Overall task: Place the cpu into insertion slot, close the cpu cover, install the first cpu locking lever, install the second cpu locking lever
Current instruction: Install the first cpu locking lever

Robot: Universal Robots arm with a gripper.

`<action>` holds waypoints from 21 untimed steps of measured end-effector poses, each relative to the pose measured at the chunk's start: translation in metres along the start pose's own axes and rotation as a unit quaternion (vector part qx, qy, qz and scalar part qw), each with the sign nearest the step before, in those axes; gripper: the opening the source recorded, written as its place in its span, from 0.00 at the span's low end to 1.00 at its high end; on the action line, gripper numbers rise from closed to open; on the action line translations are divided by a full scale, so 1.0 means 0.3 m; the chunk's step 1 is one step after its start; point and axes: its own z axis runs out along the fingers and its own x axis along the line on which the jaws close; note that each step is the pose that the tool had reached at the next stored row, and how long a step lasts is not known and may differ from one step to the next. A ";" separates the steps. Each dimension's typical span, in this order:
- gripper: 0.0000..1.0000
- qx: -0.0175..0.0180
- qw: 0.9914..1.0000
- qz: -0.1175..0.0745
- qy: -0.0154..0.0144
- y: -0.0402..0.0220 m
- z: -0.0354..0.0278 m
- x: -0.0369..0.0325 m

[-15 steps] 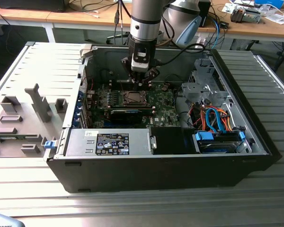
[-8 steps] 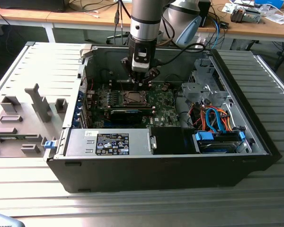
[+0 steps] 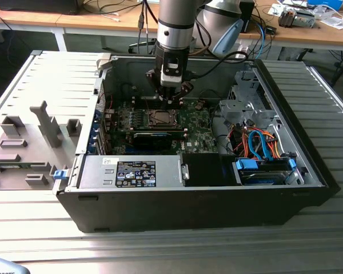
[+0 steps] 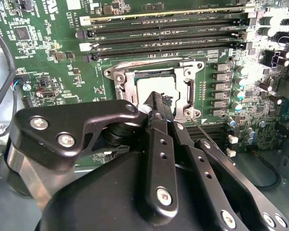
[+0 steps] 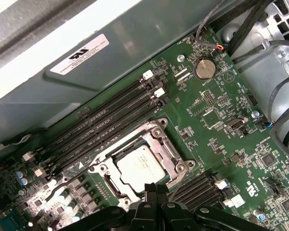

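Item: cpu (image 5: 138,166), seated in the motherboard socket (image 5: 176,154) under your clenched, empty gripper (image 4: 156,103) (light, rigid, slick-topped, likely fragile beneath); take it by opposite edges only.

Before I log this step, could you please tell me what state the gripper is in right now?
Gripper: shut, holding nothing, its fingertips just over the edge of the small flat square silvery-grey cpu seated in the metal-framed socket.
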 end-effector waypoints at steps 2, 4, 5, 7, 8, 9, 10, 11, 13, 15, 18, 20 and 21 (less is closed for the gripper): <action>0.11 0.000 1.000 -0.003 0.000 0.000 0.000 0.000; 0.11 0.000 1.000 -0.006 -0.001 0.000 0.000 0.000; 0.11 0.000 1.000 -0.007 -0.001 0.000 0.000 0.000; 0.11 0.000 1.000 -0.011 -0.001 0.000 0.000 0.000; 0.11 0.000 1.000 -0.012 -0.001 0.000 0.000 0.000; 0.11 0.000 1.000 -0.014 -0.001 0.000 0.000 0.000; 0.11 0.000 1.000 -0.016 -0.001 0.000 0.000 0.000; 0.11 0.000 1.000 -0.018 -0.002 0.000 0.000 0.000; 0.11 0.000 1.000 -0.020 -0.002 0.000 0.000 0.000; 0.11 0.000 1.000 -0.023 -0.002 0.000 0.000 0.000; 0.11 0.000 1.000 -0.027 -0.002 0.000 0.000 0.000; 0.11 0.000 1.000 -0.030 -0.003 0.000 0.000 0.000; 0.11 0.000 0.999 -0.032 -0.003 0.000 0.000 0.000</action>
